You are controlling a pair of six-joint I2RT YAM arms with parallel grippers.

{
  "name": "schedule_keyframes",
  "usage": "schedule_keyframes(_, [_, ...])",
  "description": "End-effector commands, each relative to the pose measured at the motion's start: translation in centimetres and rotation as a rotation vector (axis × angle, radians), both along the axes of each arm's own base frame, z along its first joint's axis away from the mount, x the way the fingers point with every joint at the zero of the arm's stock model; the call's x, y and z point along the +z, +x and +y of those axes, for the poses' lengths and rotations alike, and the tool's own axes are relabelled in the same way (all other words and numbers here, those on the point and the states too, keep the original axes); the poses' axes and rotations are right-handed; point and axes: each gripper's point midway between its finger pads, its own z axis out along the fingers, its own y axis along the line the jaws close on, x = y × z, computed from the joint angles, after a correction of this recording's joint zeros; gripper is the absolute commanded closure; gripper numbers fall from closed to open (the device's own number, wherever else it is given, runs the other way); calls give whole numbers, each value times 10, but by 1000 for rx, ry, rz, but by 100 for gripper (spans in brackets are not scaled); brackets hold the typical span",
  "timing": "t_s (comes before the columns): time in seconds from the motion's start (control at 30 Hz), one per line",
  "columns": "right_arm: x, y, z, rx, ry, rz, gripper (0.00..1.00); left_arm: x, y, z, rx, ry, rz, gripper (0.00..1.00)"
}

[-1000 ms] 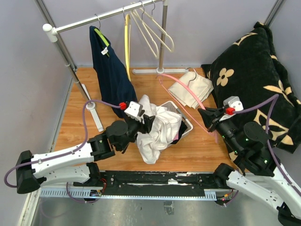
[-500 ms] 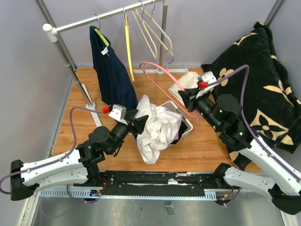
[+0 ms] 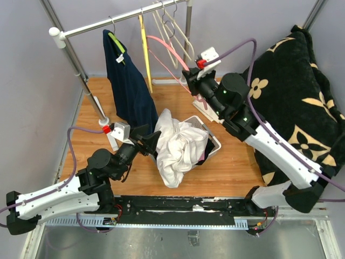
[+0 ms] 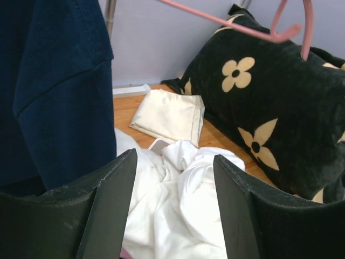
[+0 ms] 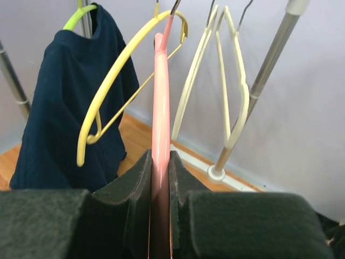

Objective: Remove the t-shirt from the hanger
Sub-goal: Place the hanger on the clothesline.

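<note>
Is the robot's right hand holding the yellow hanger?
No, the right hand is pinching the pink hanger, and the yellow hanger hangs free beside it.

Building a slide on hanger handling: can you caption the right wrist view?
Right gripper clamps the bare pink hanger upright, facing the yellow hanger, cream hangers and navy t-shirt.

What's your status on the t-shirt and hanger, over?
Right pincer shut on pink hanger, bare, up by the rail. Left pincer open beside white t-shirt heaped in basket. Yellow hanger close alongside pink one.
</note>
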Motion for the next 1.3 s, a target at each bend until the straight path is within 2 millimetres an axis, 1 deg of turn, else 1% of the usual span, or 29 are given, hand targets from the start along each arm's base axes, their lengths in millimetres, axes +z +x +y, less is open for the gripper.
schedule_keyframes(0.0, [42, 20, 8, -53, 29, -124, 99, -12, 0, 14, 43, 29, 26, 36])
schedule_keyframes(0.2, [54, 44, 24, -89, 9, -158, 99, -12, -4, 30, 70, 18, 33, 36])
schedule_keyframes(0.23, [61, 47, 24, -103, 16, -159, 99, -11, -4, 33, 74, 17, 34, 36])
schedule_keyframes(0.3, [60, 52, 24, -123, 8, -148, 99, -13, -4, 36, 81, 21, 39, 36])
schedule_keyframes(0.4, [60, 54, 24, -132, 7, -151, 99, -16, -4, 40, 94, 26, 46, 36])
schedule_keyframes(0.6, [65, 56, 16, -174, 4, -170, 99, -16, -3, 41, 101, 36, 45, 36])
schedule_keyframes(0.7, [65, 59, 14, -187, -1, -175, 99, -14, -3, 39, 100, 37, 42, 36])
schedule_keyframes(0.83, [64, 65, 13, -191, 1, -181, 99, -13, -3, 37, 95, 42, 41, 36])
schedule_keyframes(0.97, [64, 75, 13, -192, 5, -185, 99, -9, -3, 38, 94, 30, 38, 36])
schedule_keyframes(1.07, [63, 83, 15, -188, 6, -185, 99, -3, -5, 41, 93, 13, 30, 34])
schedule_keyframes(1.2, [62, 94, 20, -173, 11, -194, 99, 2, -5, 45, 102, 11, 15, 28])
schedule_keyframes(1.23, [62, 97, 22, -170, 14, -197, 99, 2, -4, 46, 110, 17, 16, 25])
schedule_keyframes(1.27, [62, 99, 23, -171, 18, -202, 99, 2, -3, 47, 118, 26, 19, 19])
